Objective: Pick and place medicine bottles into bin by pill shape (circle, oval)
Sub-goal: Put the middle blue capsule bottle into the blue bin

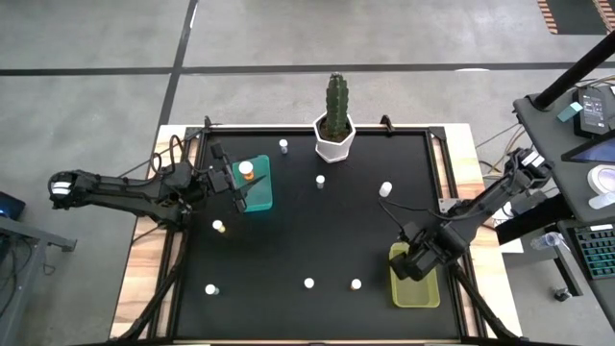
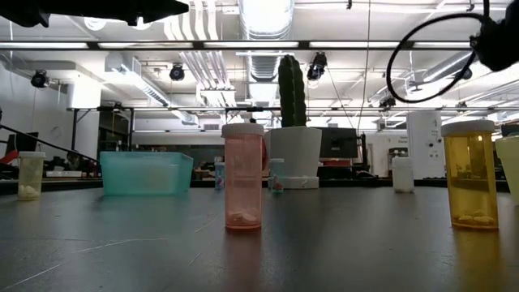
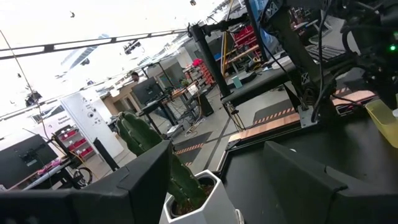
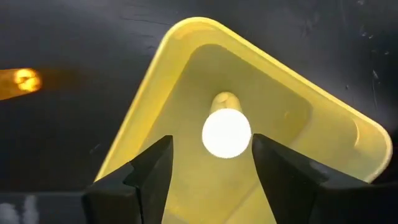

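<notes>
My right pincer [image 4: 211,158] hangs open over the yellow plastic bin [image 4: 180,81], a white-capped medicine bottle [image 4: 226,132] standing between its fingers, ungripped. My left pincer [image 1: 233,183] holds open, empty, beside the teal bin [image 1: 259,197].

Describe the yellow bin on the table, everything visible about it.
The yellow bin is a small rectangular tray of translucent yellow-green plastic with rounded corners and sloping walls. It sits flat on the black table near the front right corner. The right gripper hovers above it, fingers spread. Between them, inside the bin, a white-capped bottle with a yellowish body shows from above; whether it stands on the floor cannot be told.
</notes>
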Robot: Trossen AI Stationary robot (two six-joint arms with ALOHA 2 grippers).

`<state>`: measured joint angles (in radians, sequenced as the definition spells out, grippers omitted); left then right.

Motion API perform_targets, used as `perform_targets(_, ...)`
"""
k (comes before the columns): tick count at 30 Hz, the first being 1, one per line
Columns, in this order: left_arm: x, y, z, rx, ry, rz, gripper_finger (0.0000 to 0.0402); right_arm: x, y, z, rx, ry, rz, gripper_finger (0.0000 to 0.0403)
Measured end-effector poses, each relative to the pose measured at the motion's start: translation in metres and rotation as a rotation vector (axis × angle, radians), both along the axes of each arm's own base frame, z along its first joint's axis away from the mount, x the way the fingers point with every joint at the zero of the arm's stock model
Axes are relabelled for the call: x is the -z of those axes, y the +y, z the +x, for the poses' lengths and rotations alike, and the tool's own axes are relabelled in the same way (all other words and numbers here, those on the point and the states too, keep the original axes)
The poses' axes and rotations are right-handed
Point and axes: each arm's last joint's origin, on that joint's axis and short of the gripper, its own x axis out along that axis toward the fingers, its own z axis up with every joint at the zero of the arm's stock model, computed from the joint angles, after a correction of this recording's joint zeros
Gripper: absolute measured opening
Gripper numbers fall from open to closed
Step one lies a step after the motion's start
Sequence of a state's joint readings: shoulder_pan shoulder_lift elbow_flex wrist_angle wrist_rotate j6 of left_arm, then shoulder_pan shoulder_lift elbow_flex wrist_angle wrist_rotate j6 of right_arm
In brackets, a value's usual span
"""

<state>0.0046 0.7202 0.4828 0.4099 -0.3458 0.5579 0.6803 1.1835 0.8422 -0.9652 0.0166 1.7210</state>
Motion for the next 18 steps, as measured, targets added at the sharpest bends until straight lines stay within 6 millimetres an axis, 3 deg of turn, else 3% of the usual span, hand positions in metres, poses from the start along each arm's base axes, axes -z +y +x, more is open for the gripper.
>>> perform_targets(7, 0.0, 0.0, 0.0, 0.0, 0.0, 0.0, 0.0238, -0.028, -0.001, 0.0, -0.009, -0.004, -0.046, 0.0201)
perform_targets(18, -0.002, 0.0, 0.0, 0.0, -0.024, 0.0, 0.0238, -0.062, -0.014, 0.026, -0.144, -0.254, -0.241, 0.0185)
